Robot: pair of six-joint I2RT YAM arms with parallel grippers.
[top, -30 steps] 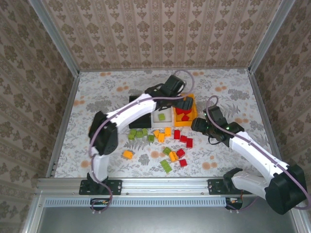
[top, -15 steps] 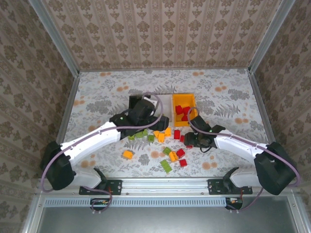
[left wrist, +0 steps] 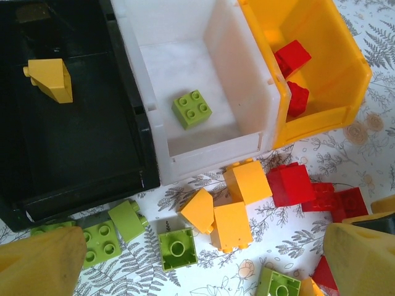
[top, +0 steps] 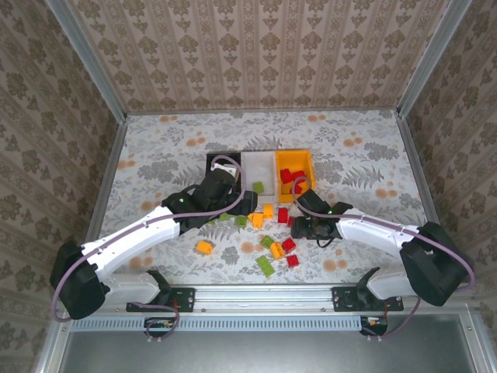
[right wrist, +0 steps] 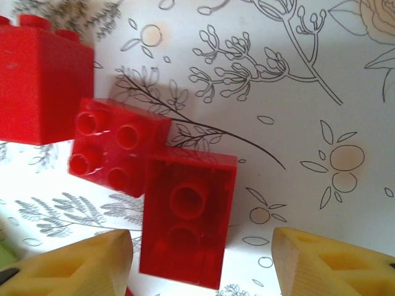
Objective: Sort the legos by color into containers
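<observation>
Taking the white bin (left wrist: 216, 80) as the reference, the black bin (left wrist: 74, 154) is touching its side toward the left arm, and the orange bin (left wrist: 345, 68) is touching its side toward the right arm. The right gripper (right wrist: 203, 265) is hovering low over loose reds on the table (right wrist: 296, 74), in front of the white bin and off toward the right arm. Its fingers (right wrist: 80, 268) are standing apart, straddling an upside-down red brick (right wrist: 188, 216) without gripping it. That brick is probably the one being picked. It is touching a studded red brick (right wrist: 117, 145), so the pads should be coming down on its long flat sides, closing only when clear of the neighbour. The lift should be going straight up before any travel to the orange bin. The left gripper (left wrist: 200, 265) is hovering above the pile just in front of the white bin, fingers apart and empty.

Count, left wrist view:
- The white bin is holding one green block (left wrist: 191, 108).
- The black bin is holding one orange-yellow wedge (left wrist: 49, 80).
- The orange bin is showing two red blocks (left wrist: 292, 58).
- Three orange-yellow blocks (left wrist: 250, 182) are lying just in front of the white bin.
- At least four loose green blocks (left wrist: 177, 250) and at least three loose reds (left wrist: 290, 185) are lying nearby.

Count, right wrist view: three red bricks.
</observation>
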